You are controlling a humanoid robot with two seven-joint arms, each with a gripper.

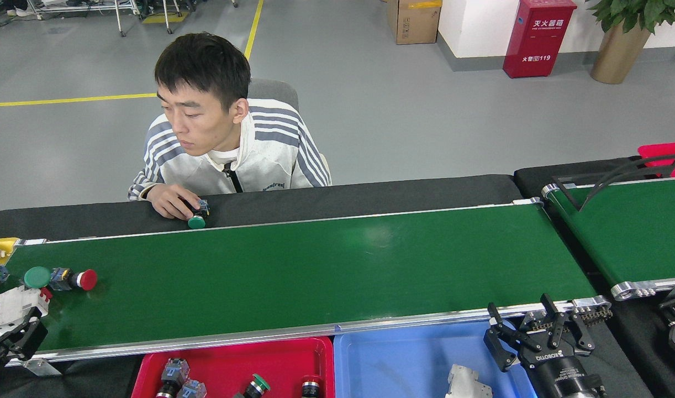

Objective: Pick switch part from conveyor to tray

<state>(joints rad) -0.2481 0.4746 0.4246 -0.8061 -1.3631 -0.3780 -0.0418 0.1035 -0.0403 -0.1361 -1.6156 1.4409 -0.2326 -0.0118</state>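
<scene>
The conveyor (pixel 326 271) runs left to right across the view. At its far left lie switch parts: a green-capped one (pixel 37 277), a red-capped one (pixel 79 279) and a white block-shaped part (pixel 17 303). My left gripper (pixel 12 340) is at the belt's front left edge, open, its dark fingers just in front of the white part. My right gripper (pixel 536 330) hangs open and empty over the right end of the blue tray (pixel 393 359). That tray holds a white part (pixel 463 382). The red tray (pixel 232 359) holds several button switches.
A person sits behind the belt, one hand (pixel 169 200) holding a green-capped switch (pixel 196 218) on the black strip. A shorter green belt (pixel 630 232) with a black bracket stands at the right. A yellow bin (pixel 0 244) is at the far left end.
</scene>
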